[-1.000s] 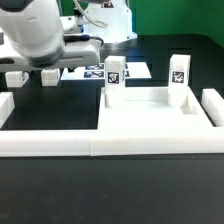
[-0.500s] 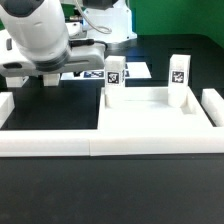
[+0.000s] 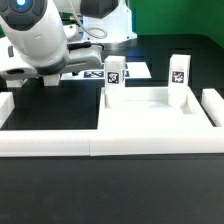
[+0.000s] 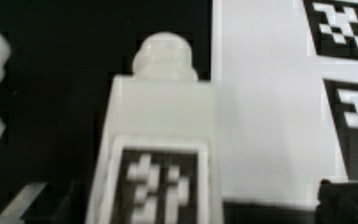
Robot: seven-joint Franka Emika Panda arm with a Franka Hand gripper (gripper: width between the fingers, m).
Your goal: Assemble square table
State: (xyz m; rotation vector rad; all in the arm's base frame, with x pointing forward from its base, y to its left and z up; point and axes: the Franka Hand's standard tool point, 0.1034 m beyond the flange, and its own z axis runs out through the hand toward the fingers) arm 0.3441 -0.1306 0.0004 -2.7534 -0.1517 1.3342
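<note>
White plastic slab [image 3: 150,122]: two legs [image 3: 114,76] upright at its far corners. Loose leg [image 4: 158,135] lying off slab, exterior view's left; gripper [image 3: 35,76] over it, jaws wide, empty. We judge third-leg pickup; next: centred descent, closing.

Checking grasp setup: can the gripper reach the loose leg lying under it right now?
Probably yes: the gripper hangs open over the leg, and nothing covers it, though the marker board lies close alongside.
</note>
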